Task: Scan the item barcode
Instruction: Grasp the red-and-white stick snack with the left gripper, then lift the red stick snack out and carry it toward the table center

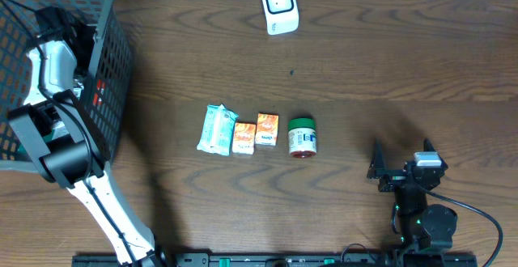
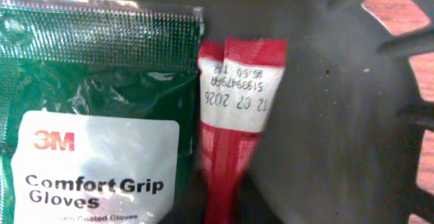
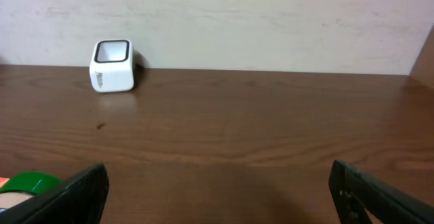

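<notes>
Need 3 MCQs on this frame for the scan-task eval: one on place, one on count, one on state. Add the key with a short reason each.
1. Where on the table does the white scanner stand?
A. Left edge
B. Far edge, near the middle
C. Near edge, by the arm bases

2. How many items lie in the row at mid-table?
A. Two
B. Four
C. Six

3. What state is the right gripper in?
A. Shut tight, empty
B. Shut on a bottle
C. Open, holding nothing

Key:
1 B: the overhead view shows it alone at the far edge.
2 B: a teal packet, two orange boxes and a green-lidded jar.
3 C: the right wrist view shows its fingers wide apart with only bare table between them.
</notes>
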### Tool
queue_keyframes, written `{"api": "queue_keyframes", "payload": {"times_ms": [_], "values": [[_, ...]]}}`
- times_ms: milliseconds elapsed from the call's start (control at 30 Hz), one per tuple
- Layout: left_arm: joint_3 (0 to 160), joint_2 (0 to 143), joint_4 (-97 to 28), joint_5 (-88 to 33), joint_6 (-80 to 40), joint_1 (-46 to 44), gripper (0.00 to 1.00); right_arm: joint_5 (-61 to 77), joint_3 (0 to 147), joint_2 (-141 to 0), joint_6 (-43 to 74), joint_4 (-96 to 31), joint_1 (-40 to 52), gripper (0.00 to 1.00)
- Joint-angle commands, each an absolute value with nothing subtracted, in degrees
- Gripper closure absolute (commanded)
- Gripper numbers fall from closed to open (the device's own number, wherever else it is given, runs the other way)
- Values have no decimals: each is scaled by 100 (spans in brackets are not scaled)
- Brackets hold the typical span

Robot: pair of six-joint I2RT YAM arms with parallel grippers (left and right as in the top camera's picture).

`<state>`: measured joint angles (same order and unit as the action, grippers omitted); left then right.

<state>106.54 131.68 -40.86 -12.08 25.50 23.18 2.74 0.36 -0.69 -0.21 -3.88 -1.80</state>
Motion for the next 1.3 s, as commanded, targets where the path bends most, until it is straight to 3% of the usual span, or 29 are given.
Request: {"api": "queue_keyframes", "payload": {"times_ms": [0,467,633,833,967,1100,1267], "values": [[10602,13329,-4167,-1127,2460,2338,93,242,32,-38,16,-412,-104,1],[10707,10897,-3938,-1109,1420,2373,93,242,30,-38,16,-410,-104,1],[10707,9931,-3760,-567,943,2377,93,242,32,-38,16,-412,-104,1],[10707,8844,-4473,-1293,-102,2261,93,242,30,-38,16,-412,-104,1],[10707,8486,-5653,-2335,-486,1942,93,242,30,-38,16,-410,-104,1],[10582,8477,-6820,-2528,-589,1234,93,242,30,-38,16,-412,-104,1],[9760,8514,-6886,-2257,-591,189,93,242,32,-38,16,-410,-104,1]]}}
